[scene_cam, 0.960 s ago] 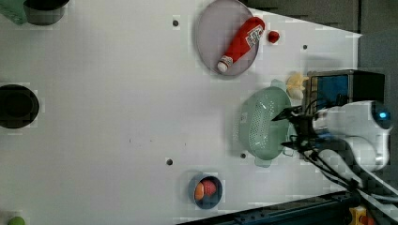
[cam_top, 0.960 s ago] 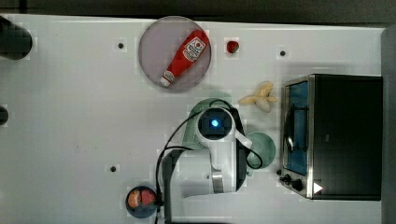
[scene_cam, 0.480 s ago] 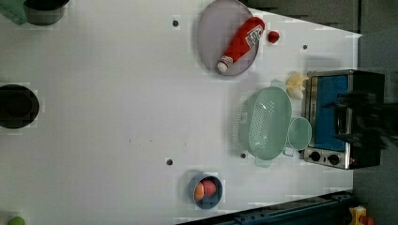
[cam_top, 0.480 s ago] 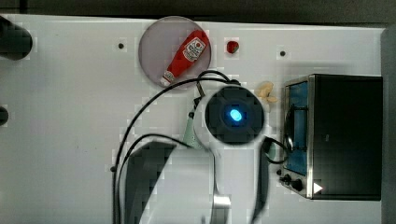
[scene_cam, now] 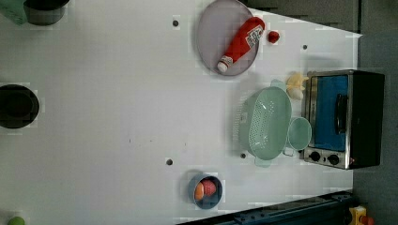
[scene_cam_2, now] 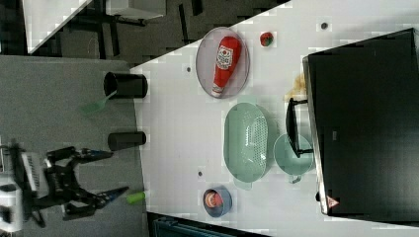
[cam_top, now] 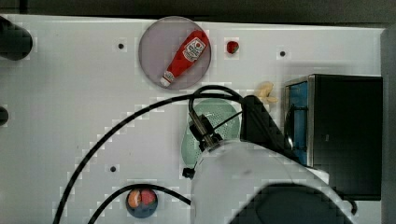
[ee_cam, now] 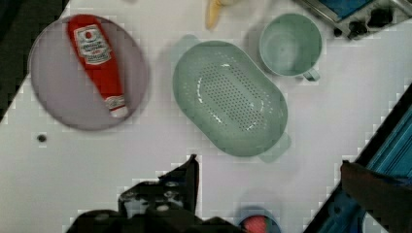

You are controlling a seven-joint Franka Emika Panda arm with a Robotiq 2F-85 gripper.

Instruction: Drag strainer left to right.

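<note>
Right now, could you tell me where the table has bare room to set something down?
The widest bare stretch, in the left view, lies between the grey plate, the black pots and the small blue bowl. It is crowded by the toaster oven, where the strainer, mug and bananas sit close together.

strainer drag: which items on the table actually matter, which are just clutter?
Matter: strainer.

Clutter: mug beside the strainer, ketchup bottle on grey plate, toaster oven, small bowl, black cup.
</note>
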